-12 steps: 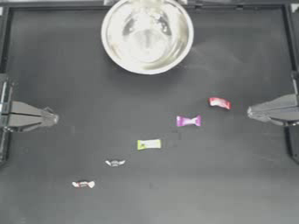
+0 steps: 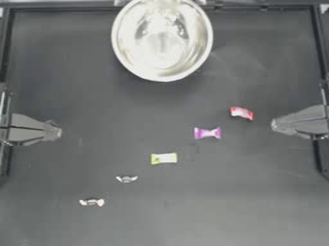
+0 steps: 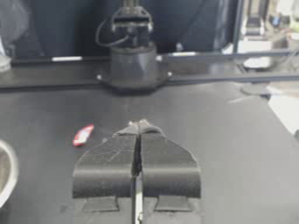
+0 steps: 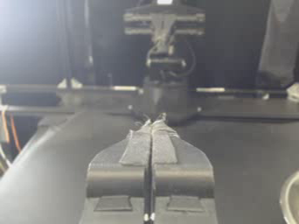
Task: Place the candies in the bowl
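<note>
The shiny metal bowl (image 2: 161,38) sits at the table's far middle, nothing inside it. The candies lie in a slanted row on the dark table: red (image 2: 241,113), purple-magenta (image 2: 208,133), yellow-green (image 2: 164,158), and two whitish ones (image 2: 126,178) (image 2: 91,202). My left gripper (image 2: 56,131) is parked at the left edge, shut and holding nothing. My right gripper (image 2: 275,125) is parked at the right edge, also shut, a short way right of the red candy. The left wrist view shows the red candy (image 3: 83,134) and the bowl's rim (image 3: 10,175).
A raised frame borders the table on the far, left and right sides. Open dark tabletop (image 2: 244,202) surrounds the candies, widest at the near right. The right wrist view catches a sliver of the bowl's rim (image 4: 287,197).
</note>
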